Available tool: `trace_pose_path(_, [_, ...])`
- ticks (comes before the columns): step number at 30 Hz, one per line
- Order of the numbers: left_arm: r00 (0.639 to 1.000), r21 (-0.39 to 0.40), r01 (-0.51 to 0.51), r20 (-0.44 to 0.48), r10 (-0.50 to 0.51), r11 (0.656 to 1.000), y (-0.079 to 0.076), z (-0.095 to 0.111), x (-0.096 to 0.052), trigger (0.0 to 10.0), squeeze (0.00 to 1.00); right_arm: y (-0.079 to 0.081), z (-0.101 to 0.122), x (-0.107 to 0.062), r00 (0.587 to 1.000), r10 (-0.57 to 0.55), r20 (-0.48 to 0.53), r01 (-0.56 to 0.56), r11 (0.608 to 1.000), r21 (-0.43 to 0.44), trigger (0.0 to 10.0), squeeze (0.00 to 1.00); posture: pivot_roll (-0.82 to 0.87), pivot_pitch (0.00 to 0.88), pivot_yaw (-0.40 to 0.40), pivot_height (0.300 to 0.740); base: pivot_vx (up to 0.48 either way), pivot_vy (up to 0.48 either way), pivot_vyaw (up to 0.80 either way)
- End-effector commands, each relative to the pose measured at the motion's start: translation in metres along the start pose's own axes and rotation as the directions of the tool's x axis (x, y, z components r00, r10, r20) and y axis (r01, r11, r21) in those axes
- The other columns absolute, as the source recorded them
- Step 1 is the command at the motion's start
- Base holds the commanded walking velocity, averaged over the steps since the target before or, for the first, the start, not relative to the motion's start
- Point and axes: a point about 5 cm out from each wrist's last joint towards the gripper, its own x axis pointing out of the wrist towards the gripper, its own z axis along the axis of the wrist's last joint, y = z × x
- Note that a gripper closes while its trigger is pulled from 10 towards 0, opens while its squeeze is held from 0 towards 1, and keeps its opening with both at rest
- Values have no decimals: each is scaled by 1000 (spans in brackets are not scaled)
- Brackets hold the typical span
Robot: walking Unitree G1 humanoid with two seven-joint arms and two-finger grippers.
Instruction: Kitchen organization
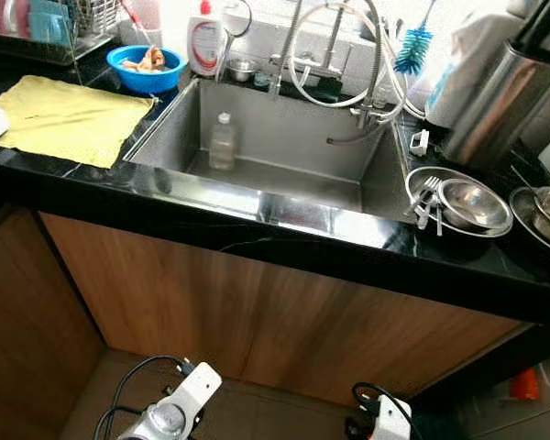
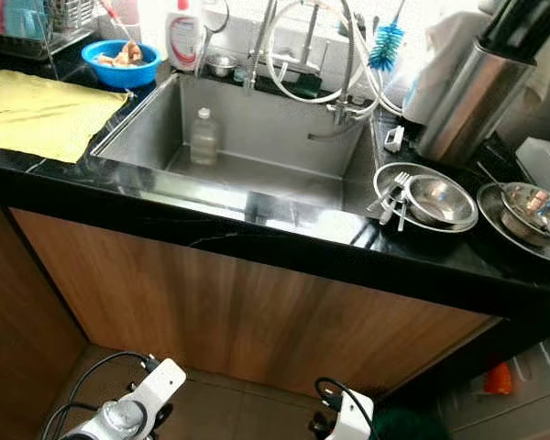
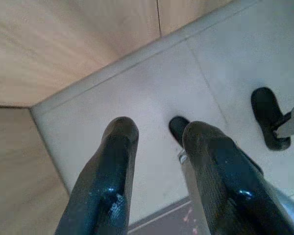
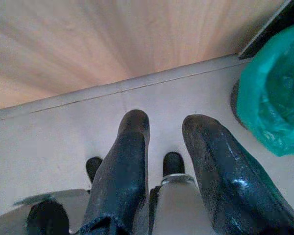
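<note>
**Approach to the sink: both arms lowered, nothing yet in hand**

The robot stands before the black counter [image 1: 211, 234], whose steel sink [image 1: 284, 197] lies well above and ahead of both grippers. The step in hand appears to be the approach; no object has been engaged. Next, an arm must be raised from beside the wooden cabinet front [image 1: 257, 312] to counter height. The yellow cloth [image 1: 69, 117] lies up and to the outer side of the left gripper [image 3: 157, 147], which hangs over the floor with its fingers parted and empty. The round steel tray [image 1: 417, 183], holding a steel bowl [image 1: 472, 203] and forks [image 1: 426, 197], sits above and beyond the right gripper [image 4: 166, 132], likewise parted and empty, near a green bag [image 4: 274, 98]. A blue bowl [image 1: 147, 66] stands behind the cloth. A clear bottle [image 1: 223, 142] stands upright inside the sink, between the two arms and far above them.
</note>
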Motion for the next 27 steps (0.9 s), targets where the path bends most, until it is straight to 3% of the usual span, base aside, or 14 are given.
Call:
trace_pose_path(1, [1000, 22, 12, -7, -11, 1000, 0, -6, -1, 10000, 0, -2, -1, -1, 1000, -18, 12, 18, 1000, 26, 10000, 0, 199, 0, -113, 740, 0, 0, 0])
trace_pose_path(9, [998, -11, -1, -60, 0, 1000, 12, -34, -9, 10000, 0, -2, -16, -5, 999, -46, 0, 46, 997, 63, 10000, 0, 118, 0, -59, 740, 0, 0, 0])
trace_pose_path(15, [999, -140, -24, -42, 18, 990, 11, -38, -10, 10000, 0, -5, -21, -8, 999, -49, 15, 48, 998, 44, 10000, 0, 22, 0, -52, 740, 0, 0, 0])
trace_pose_path(18, [998, -166, -33, -55, 24, 986, 11, -43, -11, 10000, 0, -10, -21, -9, 998, -67, 20, 67, 998, 22, 10000, 0, 12, 0, -52, 740, 0, 0, 0])
trace_pose_path(23, [998, -235, -47, -63, 33, 971, 2, -46, -11, 10000, 0, -26, -21, -12, 994, -103, 32, 102, 995, 20, 10000, 0, 3, 0, -69, 740, 0, 0, 0])
trace_pose_path(27, [998, -266, -43, -47, 32, 963, -13, -34, -6, 10000, 0, -39, -24, -16, 992, -127, 26, 126, 992, 22, 10000, 0, 2, 0, -92, 740, 0, 0, 0])
